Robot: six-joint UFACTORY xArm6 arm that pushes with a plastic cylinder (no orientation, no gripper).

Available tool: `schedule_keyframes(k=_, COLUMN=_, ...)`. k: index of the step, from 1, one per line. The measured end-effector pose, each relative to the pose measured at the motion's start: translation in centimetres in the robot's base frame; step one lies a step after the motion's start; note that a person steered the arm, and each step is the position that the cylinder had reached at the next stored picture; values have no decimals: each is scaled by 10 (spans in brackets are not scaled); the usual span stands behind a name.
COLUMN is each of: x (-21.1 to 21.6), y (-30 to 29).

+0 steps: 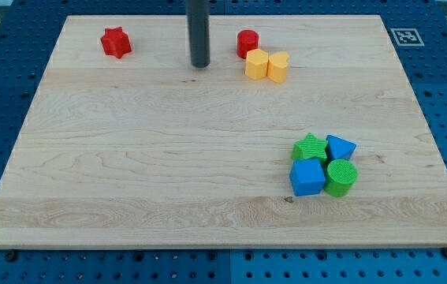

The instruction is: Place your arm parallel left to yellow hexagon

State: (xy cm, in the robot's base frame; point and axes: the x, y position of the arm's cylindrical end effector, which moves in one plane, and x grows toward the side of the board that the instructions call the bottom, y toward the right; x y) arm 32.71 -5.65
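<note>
The yellow hexagon [256, 64] sits near the view's top centre, touching a yellow heart-shaped block [278, 67] on its right. A red cylinder [247, 42] stands just above the hexagon. My tip [200, 66] is the lower end of a dark rod coming down from the view's top. It rests on the board to the left of the yellow hexagon, at about the same height in the view, with a gap of bare wood between them.
A red star [116, 42] lies at the top left. A cluster at the lower right holds a green star [310, 147], a blue triangle-like block [340, 147], a blue cube [307, 177] and a green cylinder [340, 177]. The wooden board [128, 173] lies on a blue perforated table.
</note>
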Motion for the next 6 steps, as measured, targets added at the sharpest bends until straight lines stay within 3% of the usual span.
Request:
schedule_keyframes(k=4, x=8, y=-19)
schedule_keyframes(k=6, x=-13, y=-6)
